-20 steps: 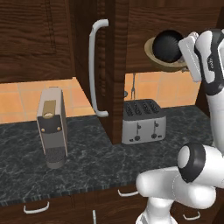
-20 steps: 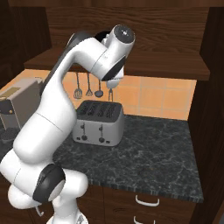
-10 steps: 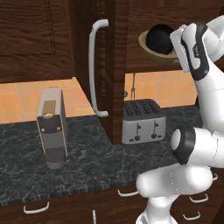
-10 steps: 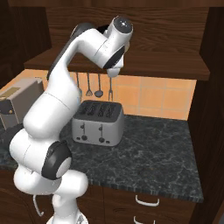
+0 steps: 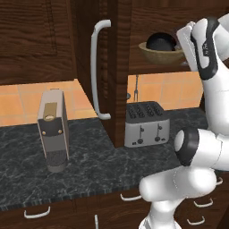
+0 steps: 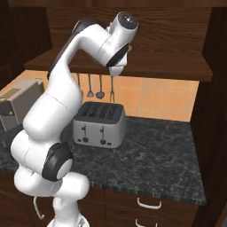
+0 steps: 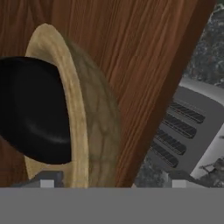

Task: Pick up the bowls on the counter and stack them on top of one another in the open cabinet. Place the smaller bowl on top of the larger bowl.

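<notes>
Still at the open cabinet (image 5: 134,27) since half a second ago: white arm now further right in the left base view, wrist drawn clear of the smaller bowl (image 5: 161,41), which it overlapped before. Seen from the right base view, elbow slightly higher and arm raised, hand now at the front edge of the cabinet's floor board, above the toaster (image 6: 99,124).

Smaller bowl, glossy black, now sitting inside the larger bowl (image 5: 162,53), tan-brown with a thick rim, both on the inner shelf of the open cabinet, near the shelf's front edge. Same stack close up in the hand view: black bowl (image 7: 33,109) nested in the tan one (image 7: 87,118), wood of the cabinet behind, picture rolled so the stack lies on its side. Neither bowl touched by the claw.

Claw's fingers: state cannot be told; only two small pale tips at the bottom edge of the hand view, the larger bowl's rim and wall visible between them.

Unchanged on the worktop (image 5: 89,165): toaster (image 5: 146,124) near the back edge just right of the open cabinet door with its long pale handle (image 5: 97,67), coffee machine (image 5: 53,129) toward the left end. Hanging utensils (image 6: 99,86) against the orange tiles behind the toaster, as before.
</notes>
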Controlling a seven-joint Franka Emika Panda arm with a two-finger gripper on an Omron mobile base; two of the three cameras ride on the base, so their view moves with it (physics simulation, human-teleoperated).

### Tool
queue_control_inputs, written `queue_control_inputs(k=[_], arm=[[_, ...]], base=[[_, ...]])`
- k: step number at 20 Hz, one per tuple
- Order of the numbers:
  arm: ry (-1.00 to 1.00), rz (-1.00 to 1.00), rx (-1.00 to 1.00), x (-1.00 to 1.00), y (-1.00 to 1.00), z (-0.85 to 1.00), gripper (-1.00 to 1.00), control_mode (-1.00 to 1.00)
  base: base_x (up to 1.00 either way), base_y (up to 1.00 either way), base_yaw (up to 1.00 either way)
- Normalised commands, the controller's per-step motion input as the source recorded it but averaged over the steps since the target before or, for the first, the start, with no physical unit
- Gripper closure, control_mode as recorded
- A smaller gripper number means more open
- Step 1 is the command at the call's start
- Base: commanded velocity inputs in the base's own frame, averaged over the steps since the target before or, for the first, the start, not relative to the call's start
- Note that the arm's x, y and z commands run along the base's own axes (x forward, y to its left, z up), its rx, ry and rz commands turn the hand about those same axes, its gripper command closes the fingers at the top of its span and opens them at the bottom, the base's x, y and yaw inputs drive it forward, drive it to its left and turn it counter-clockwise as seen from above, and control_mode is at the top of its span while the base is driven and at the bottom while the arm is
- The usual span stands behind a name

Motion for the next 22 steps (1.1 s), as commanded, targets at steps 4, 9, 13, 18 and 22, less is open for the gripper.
queue_control_inputs(k=[4,9,13,18,22], arm=[[-0.41,0.0,0.0,-1.0,0.0,-0.05,-1.0,-1.0],[-0.48,-0.01,0.0,-1.0,0.0,-0.3,-1.0,-1.0],[-0.39,-0.01,-0.05,-1.0,0.09,-0.64,-1.0,-1.0],[-0.14,0.0,-0.33,-1.0,0.44,-1.0,-1.0,-1.0],[0.07,0.0,-0.37,-0.83,0.74,-1.0,-1.0,-1.0]], base=[[0.0,0.0,0.0],[0.0,0.0,0.0],[0.0,0.0,0.0],[0.0,0.0,0.0],[0.0,0.0,0.0]])
